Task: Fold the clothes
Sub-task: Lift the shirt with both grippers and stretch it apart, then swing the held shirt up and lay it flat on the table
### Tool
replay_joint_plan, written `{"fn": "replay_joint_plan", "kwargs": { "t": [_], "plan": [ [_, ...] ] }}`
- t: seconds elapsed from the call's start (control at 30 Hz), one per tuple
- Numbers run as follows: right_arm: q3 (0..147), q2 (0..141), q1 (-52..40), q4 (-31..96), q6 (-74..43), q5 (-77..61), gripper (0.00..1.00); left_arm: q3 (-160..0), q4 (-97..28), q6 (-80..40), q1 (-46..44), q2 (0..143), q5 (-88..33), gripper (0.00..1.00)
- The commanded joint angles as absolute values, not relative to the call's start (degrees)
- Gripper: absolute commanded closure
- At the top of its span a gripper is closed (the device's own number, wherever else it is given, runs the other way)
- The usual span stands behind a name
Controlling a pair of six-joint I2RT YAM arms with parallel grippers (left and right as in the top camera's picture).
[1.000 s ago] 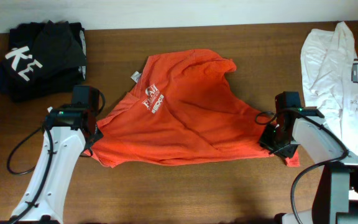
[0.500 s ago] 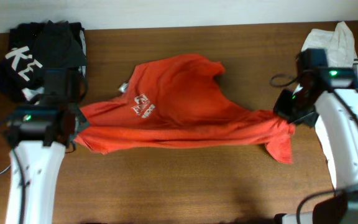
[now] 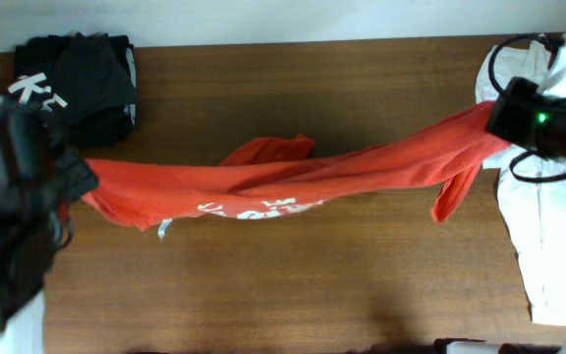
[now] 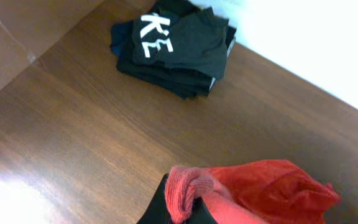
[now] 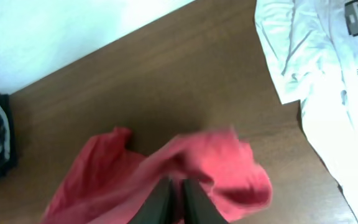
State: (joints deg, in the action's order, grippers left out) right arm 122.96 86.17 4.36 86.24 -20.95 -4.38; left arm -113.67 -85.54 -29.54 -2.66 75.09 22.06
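The red-orange T-shirt (image 3: 293, 175) hangs stretched in the air between both arms, high above the table, with its white print (image 3: 249, 207) on the lower edge and its neck label (image 3: 163, 230) dangling. My left gripper (image 3: 79, 187) is shut on its left end, seen bunched in the left wrist view (image 4: 188, 186). My right gripper (image 3: 499, 113) is shut on its right end; the cloth (image 5: 204, 168) drapes over the fingers (image 5: 194, 198) in the right wrist view. A flap (image 3: 447, 195) hangs below the right end.
Black garments with white letters (image 3: 72, 74) are stacked at the back left, also in the left wrist view (image 4: 176, 43). A white T-shirt (image 3: 543, 226) lies along the right edge, also in the right wrist view (image 5: 319, 56). Bare wooden table (image 3: 293, 295) lies below.
Both arms have risen and spread apart, lifting the shirt off the table and pulling it taut into a long band.
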Motion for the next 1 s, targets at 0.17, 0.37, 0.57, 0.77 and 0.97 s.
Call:
{"fn": "replay_joint_plan", "kwargs": {
  "t": [0.17, 0.37, 0.57, 0.77, 0.97],
  "plan": [
    [123.0, 107.8, 4.5, 94.2, -13.7, -8.6, 0.85, -114.0, -85.8, -28.6, -2.7, 101.0, 20.3, 0.99],
    [116.5, 112.7, -4.3, 95.5, -9.0, -6.2, 0.14, -114.0, -86.2, -28.6, -2.7, 102.7, 20.3, 0.99],
    [92.2, 112.8, -7.0, 78.2, -9.8, -4.8, 0.50, -114.0, -86.4, -28.6, -2.7, 102.7, 20.3, 0.99],
    [81.4, 112.9, -7.0, 65.3, -9.9, -5.6, 0.55, -114.0, -86.7, -28.6, -2.7, 102.7, 20.3, 0.99],
    [81.1, 112.9, -7.0, 62.2, -10.2, -5.8, 0.93, -114.0, -87.1, -28.6, -2.7, 102.7, 20.3, 0.99]
  ]
}}
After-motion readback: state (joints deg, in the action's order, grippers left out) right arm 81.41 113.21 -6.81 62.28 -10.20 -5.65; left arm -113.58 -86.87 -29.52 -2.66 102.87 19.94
